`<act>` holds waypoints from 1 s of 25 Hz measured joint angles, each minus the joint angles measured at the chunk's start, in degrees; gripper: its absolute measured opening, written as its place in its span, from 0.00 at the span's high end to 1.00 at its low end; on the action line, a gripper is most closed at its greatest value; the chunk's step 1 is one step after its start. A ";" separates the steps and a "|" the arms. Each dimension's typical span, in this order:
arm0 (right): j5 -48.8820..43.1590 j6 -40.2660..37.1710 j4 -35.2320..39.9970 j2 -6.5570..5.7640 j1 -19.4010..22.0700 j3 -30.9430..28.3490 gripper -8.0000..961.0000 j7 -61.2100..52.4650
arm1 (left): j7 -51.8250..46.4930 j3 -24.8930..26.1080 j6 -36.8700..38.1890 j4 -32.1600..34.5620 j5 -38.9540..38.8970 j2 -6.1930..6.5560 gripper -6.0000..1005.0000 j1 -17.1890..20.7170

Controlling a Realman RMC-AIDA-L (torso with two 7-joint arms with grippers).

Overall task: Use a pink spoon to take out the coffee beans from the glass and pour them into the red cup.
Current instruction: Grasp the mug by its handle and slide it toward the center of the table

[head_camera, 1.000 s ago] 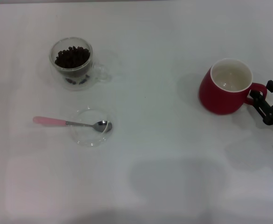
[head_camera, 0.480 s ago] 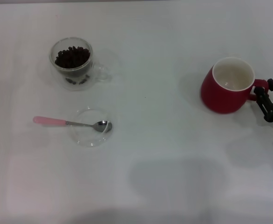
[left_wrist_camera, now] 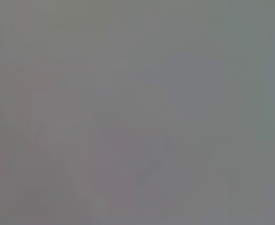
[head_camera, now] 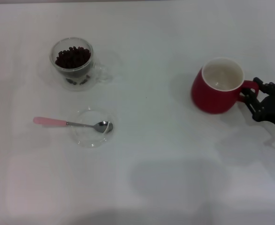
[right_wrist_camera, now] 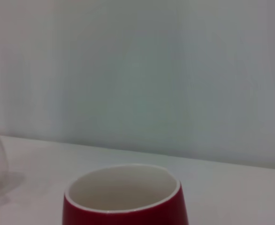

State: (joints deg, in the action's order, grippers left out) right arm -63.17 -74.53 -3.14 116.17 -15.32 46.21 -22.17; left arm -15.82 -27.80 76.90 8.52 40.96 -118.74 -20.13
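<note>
1. Since the earlier frames the rounded dark red ceramic cup with its white inside has slid away from the table's right edge toward the middle, the right gripper travelling with it
2. Black fingers of that gripper pinch the cup's red loop handle; the cup stands upright and looks empty in the right wrist view
3. Clear double-walled glass mug stands toward the far left corner of the table, its small dark coffee beans heaped inside
4. Nearer the front, the small teaspoon with a pale pink handle lies untouched, its metal bowl resting in a shallow clear glass dish, handle pointing to the left edge
5. Left gripper is nowhere in view, so I cannot tell how its fingers stand
6. Judged step: bringing the cup closer to the glass; no scooping has begun
7. Next, likely, the cup must be let go and the spoon picked up by its handle
</note>
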 joint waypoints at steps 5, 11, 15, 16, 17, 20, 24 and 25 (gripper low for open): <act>-0.83 -0.06 -2.34 0.02 -2.12 0.02 0.64 0.56 | 0.00 -0.01 0.00 0.10 0.00 0.00 0.13 0.11; -4.37 -0.78 -3.92 0.02 -3.82 -0.17 0.64 0.80 | 0.00 0.10 0.00 0.25 0.00 0.00 0.13 0.30; -6.99 -2.02 -4.17 0.02 -4.39 -0.41 0.64 0.78 | 0.00 0.12 0.00 0.73 0.00 0.00 0.13 0.49; -7.49 -2.46 -4.20 0.02 -4.44 -0.41 0.64 0.73 | 0.00 0.12 0.00 0.78 0.00 0.00 0.13 0.52; -7.88 -2.99 -4.24 0.02 -4.47 -0.29 0.64 0.65 | 0.00 0.12 0.00 0.79 0.00 0.00 0.13 0.53; -9.33 -4.11 -4.30 0.02 -4.52 -0.10 0.64 0.44 | 0.00 0.12 0.00 0.80 0.00 0.00 0.13 0.53; -11.36 -4.64 -4.71 0.01 -4.66 -0.08 0.64 0.32 | 0.00 0.11 0.00 0.80 0.00 0.01 0.13 0.53; -11.78 -4.64 -4.85 0.02 -4.70 -0.14 0.64 0.31 | 0.00 0.12 0.00 0.80 0.00 0.02 0.13 0.53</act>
State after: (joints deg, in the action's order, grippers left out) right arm -74.95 -79.17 -7.99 116.19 -20.02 46.07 -21.86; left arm -15.82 -27.68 76.90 9.32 40.96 -118.72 -19.59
